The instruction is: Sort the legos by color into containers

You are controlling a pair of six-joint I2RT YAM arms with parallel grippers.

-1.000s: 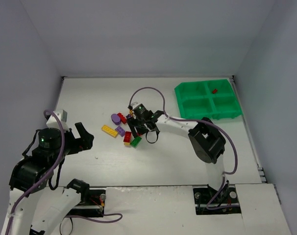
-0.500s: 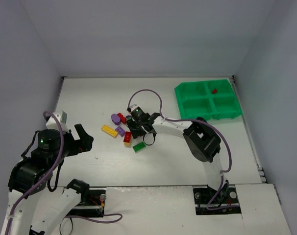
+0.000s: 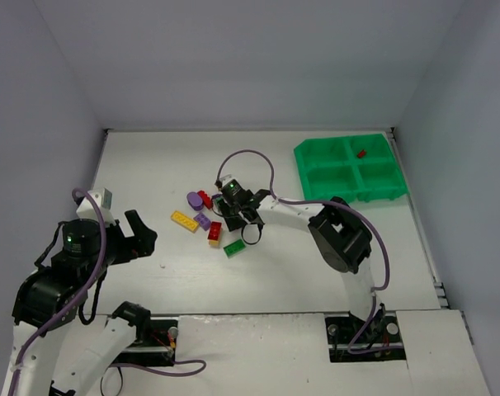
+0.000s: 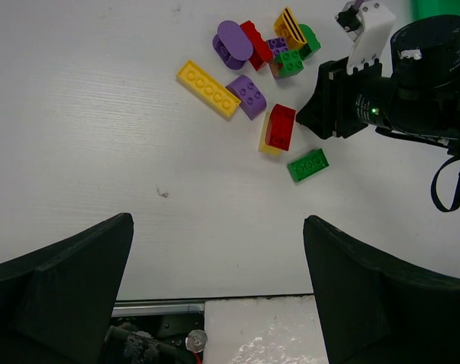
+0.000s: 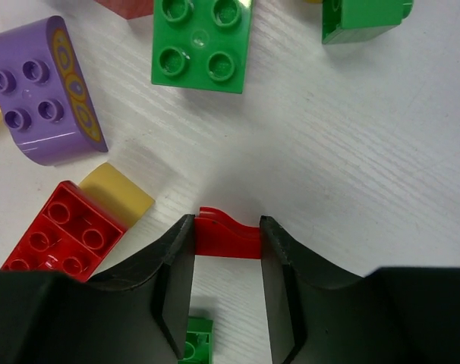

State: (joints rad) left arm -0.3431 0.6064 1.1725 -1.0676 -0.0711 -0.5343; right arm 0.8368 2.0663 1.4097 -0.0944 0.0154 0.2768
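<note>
The right end effector (image 5: 227, 226) clenches a red brick (image 5: 228, 238) just at its tips — a shallow hold that could slip on the way to the tray (image 3: 350, 166).

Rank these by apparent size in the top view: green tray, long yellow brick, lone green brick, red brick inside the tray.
1. green tray
2. long yellow brick
3. lone green brick
4. red brick inside the tray, clearly the smallest
</note>
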